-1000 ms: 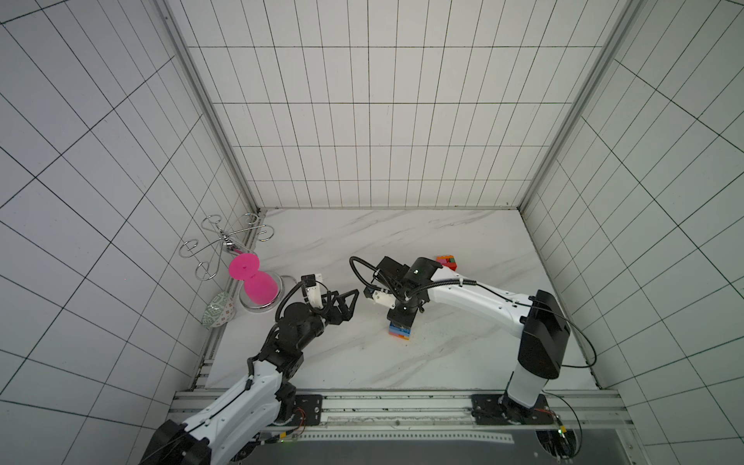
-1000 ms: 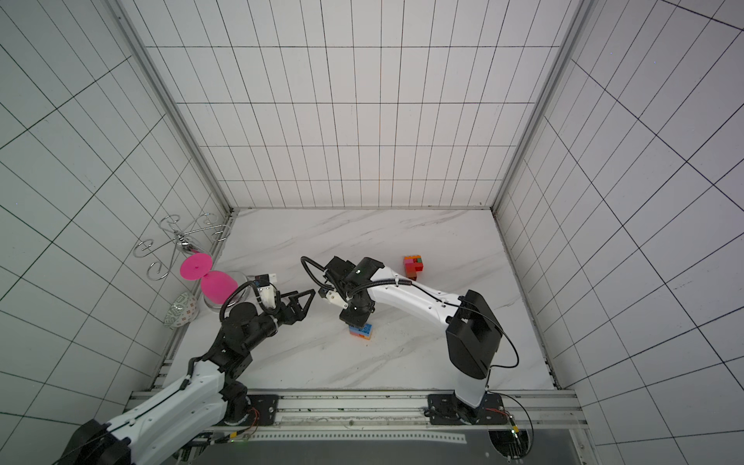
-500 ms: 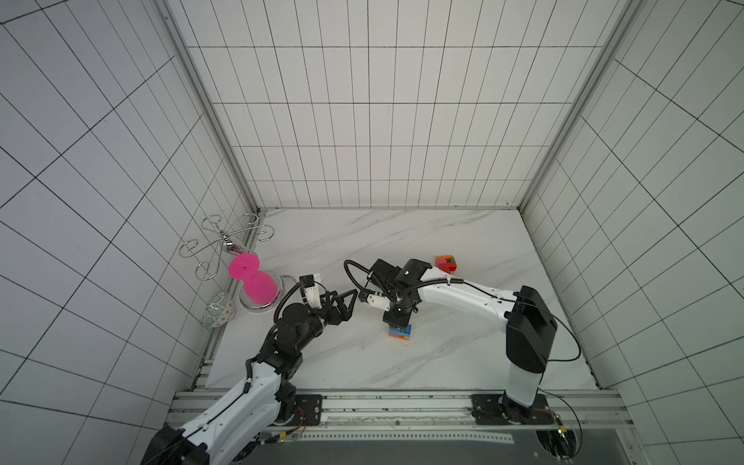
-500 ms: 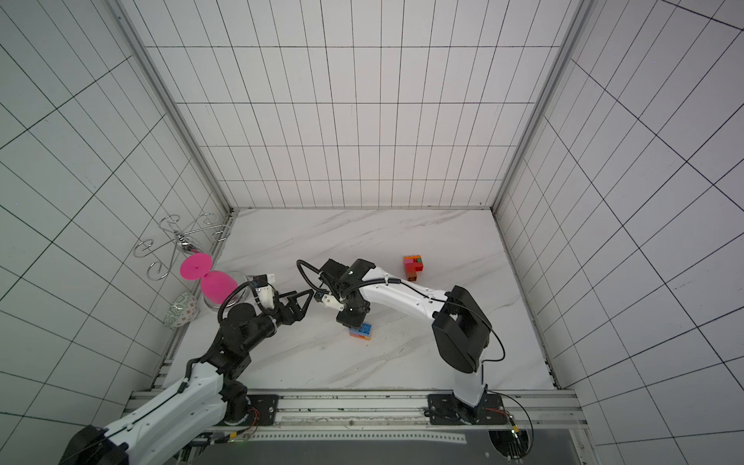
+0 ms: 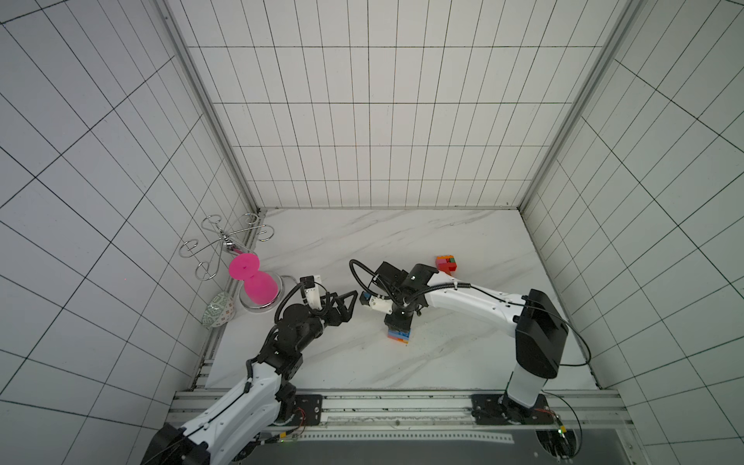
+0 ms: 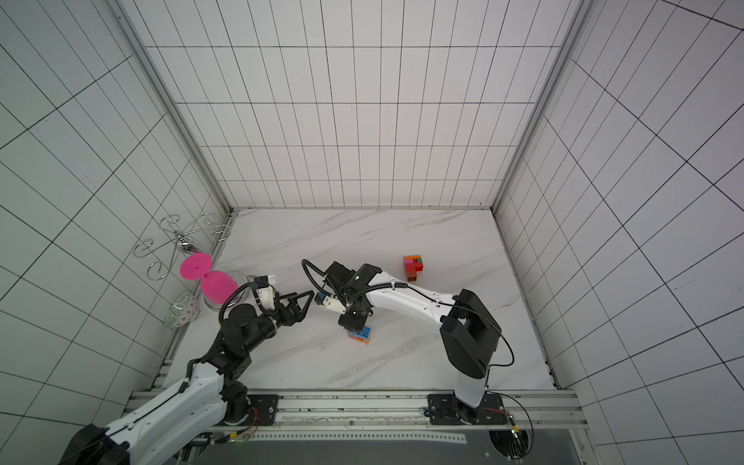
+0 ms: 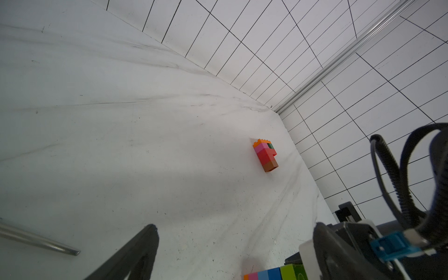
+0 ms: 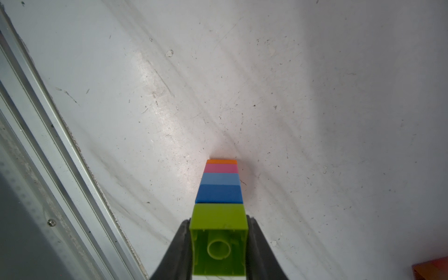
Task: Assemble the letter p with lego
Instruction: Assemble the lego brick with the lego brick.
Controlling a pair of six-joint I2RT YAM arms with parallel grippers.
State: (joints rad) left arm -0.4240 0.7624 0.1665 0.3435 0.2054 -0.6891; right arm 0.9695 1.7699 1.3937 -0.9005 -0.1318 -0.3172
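Observation:
A lego column (image 8: 219, 191) of lime, blue, light blue, pink and orange bricks stands on end, its orange end at the table. My right gripper (image 8: 219, 224) is shut on the lime brick, whose hollow underside faces the wrist camera. In both top views only the column's lower bricks (image 5: 398, 335) (image 6: 359, 335) show under the right gripper (image 5: 396, 322) (image 6: 352, 320). A second lego cluster (image 5: 446, 263) (image 6: 413, 267) (image 7: 265, 155), orange, pink, red, green and brown, lies apart at the back right. My left gripper (image 5: 348, 308) (image 6: 304, 306) (image 7: 235, 228) is open and empty, left of the column (image 7: 274, 275).
A pink hourglass-shaped thing (image 5: 253, 282) stands on a clear dish by the left wall, with a wire stand (image 5: 225, 245) behind it and a patterned ball (image 5: 217, 316) in front. A metal rail (image 5: 402, 402) runs along the front edge.
The right arm's elbow swung slightly left and back, while its gripper stayed on the column. The left gripper stays open in about the same place.

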